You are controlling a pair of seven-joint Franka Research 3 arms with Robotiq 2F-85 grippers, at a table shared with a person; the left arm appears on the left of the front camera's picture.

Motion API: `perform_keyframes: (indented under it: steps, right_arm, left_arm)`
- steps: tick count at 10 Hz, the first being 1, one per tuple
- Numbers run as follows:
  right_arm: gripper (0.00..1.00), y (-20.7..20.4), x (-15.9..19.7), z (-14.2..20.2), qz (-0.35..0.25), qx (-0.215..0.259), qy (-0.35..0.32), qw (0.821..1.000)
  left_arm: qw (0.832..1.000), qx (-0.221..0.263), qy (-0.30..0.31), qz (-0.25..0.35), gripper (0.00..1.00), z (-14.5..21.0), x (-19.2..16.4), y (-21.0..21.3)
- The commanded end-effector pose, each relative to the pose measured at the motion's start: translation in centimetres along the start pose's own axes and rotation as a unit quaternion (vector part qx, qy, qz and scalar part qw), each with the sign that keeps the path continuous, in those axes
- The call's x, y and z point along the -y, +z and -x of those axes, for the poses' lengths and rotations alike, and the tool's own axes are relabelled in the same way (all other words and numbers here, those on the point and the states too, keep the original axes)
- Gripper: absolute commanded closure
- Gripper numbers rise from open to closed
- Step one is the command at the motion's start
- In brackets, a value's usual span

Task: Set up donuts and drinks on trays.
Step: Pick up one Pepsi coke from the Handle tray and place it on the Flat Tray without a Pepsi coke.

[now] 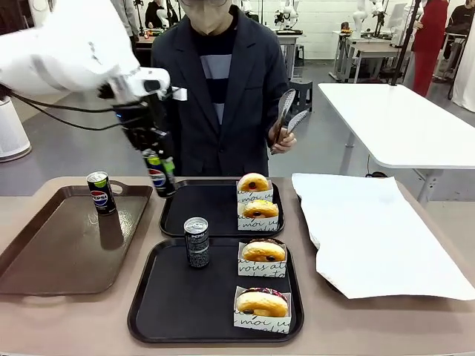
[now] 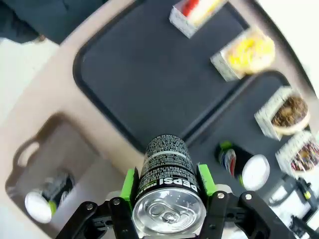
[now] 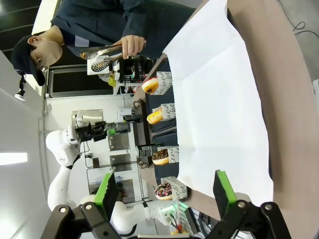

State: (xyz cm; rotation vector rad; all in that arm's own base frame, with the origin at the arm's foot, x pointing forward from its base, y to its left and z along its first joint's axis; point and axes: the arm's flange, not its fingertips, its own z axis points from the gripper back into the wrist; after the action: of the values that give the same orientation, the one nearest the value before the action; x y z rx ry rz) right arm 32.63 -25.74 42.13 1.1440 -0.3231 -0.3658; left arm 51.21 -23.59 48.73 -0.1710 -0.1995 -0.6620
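My left gripper (image 1: 159,176) is shut on a black Pepsi can (image 1: 156,175), held in the air over the left rim of the far black tray (image 1: 208,209). Looking down from the left wrist, the held can (image 2: 167,174) sits between the green pads (image 2: 130,181) above that tray (image 2: 149,74). Two sleeved donuts (image 1: 254,184) (image 1: 260,210) sit on its right side. The near black tray (image 1: 178,300) carries a dark grey can (image 1: 197,241) and two chocolate-topped donuts (image 1: 263,256) (image 1: 261,304). My right gripper (image 3: 164,191) is open and empty beside the white paper (image 3: 219,99).
A brown tray with handles (image 1: 52,248) at the left holds another Pepsi can (image 1: 100,193). A white paper sheet (image 1: 378,230) covers the table's right side. The person stands at the far edge, one hand holding tongs (image 1: 286,119) above the far tray.
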Motion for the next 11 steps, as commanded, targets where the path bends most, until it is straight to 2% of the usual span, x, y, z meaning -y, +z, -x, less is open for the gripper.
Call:
perform_keyframes:
  steps: [1,5,10,11]
  right_arm:
    - [0.0,0.0,0.0,0.1,-0.005,0.0,0.002,1.0]
    - [0.0,0.0,0.0,0.1,-0.005,0.0,0.002,1.0]
    - [0.0,0.0,0.0,0.1,-0.005,0.0,0.002,1.0]
    - [0.0,0.0,0.0,0.1,-0.005,0.0,0.002,1.0]
  left_arm:
    - [0.999,-0.005,0.011,-0.034,0.42,-2.7,0.1,-2.5]
    - [0.997,-0.001,-0.008,-0.082,0.42,-3.8,0.5,-8.1]
    - [0.995,-0.046,-0.014,-0.088,0.42,-3.1,0.1,-11.7]
    - [0.995,-0.049,-0.019,-0.083,0.08,-3.1,0.2,-11.7]
